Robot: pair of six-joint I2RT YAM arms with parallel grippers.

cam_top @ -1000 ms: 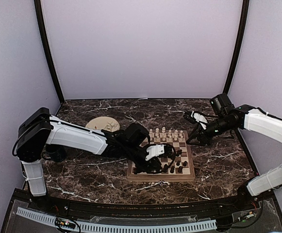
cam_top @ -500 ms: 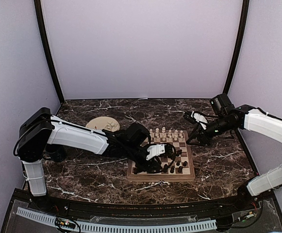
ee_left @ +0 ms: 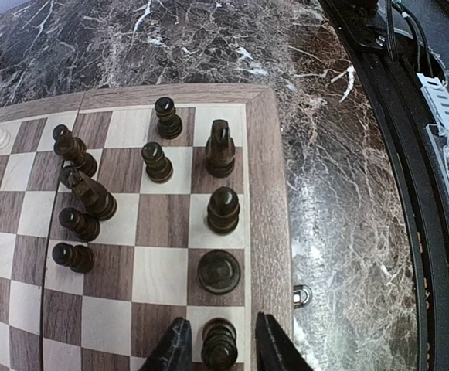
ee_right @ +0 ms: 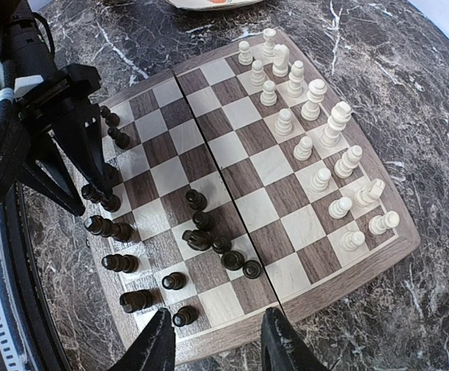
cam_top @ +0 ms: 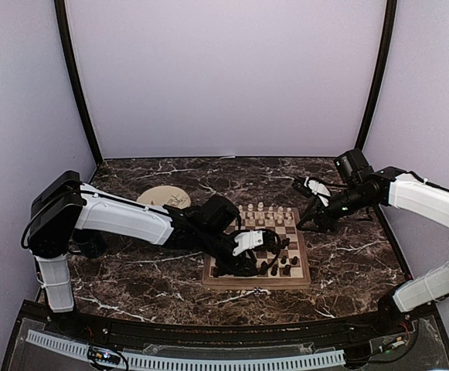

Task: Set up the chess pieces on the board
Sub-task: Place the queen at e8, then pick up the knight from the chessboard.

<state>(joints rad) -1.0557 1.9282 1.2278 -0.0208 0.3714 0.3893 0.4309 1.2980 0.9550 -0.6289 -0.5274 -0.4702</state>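
The board (cam_top: 295, 280) lies in the middle of the table, also in the left wrist view (ee_left: 267, 193) and the right wrist view (ee_right: 324, 290). Cream chess pieces (cam_top: 267, 209) stand in its far rows (ee_right: 309, 116). Dark chess pieces (cam_top: 283, 264) stand in a loose group at its near side (ee_right: 201, 232). My left gripper (cam_top: 243, 261) is low over the middle of the board's near side. Its open fingers (ee_left: 175, 349) straddle a dark piece (ee_left: 219, 344) with a gap on each side. My right gripper (ee_right: 212, 344) is open and empty, held above the board's right edge (cam_top: 312, 219).
A round cream plate (cam_top: 162, 197) lies at the back left of the board. The left arm (cam_top: 124, 220) stretches low across the table's left half. A small metal clasp (ee_left: 301, 295) sits on the board's edge.
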